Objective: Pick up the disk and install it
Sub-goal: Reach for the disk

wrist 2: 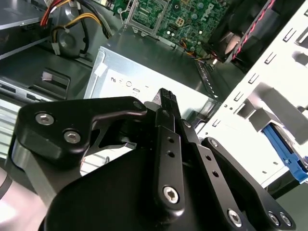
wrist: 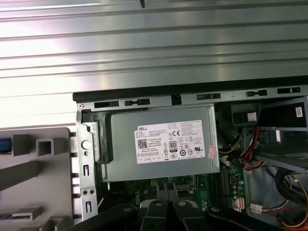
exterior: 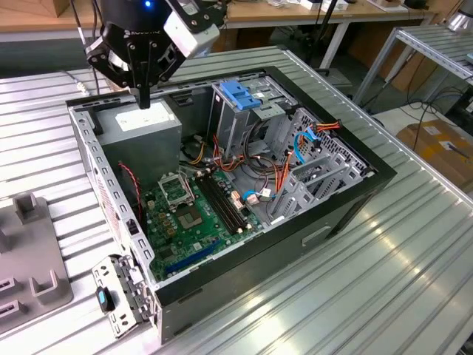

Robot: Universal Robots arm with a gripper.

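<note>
The disk is in the grey fixture, at the second wrist view's right edge. My gripper (exterior: 144,97) hangs over the back corner of the open computer case (exterior: 347,200), at the exterior view's left. It is just above the grey white-labelled power supply box (exterior: 140,127). In both wrist views the black fingers (wrist 2: 166,102) press together with nothing between them, over the power supply box (wrist: 161,144). Their tips (wrist: 168,193) point at the box's edge nearest the green motherboard (exterior: 194,214).
A tall metal drive cage with a blue latch (exterior: 241,95) stands in the case at the back. Orange and blue cables (exterior: 295,151) cross the case's right half. A grey slotted fixture (exterior: 33,255) lies on the ribbed metal table (exterior: 369,296) at the exterior view's left.
</note>
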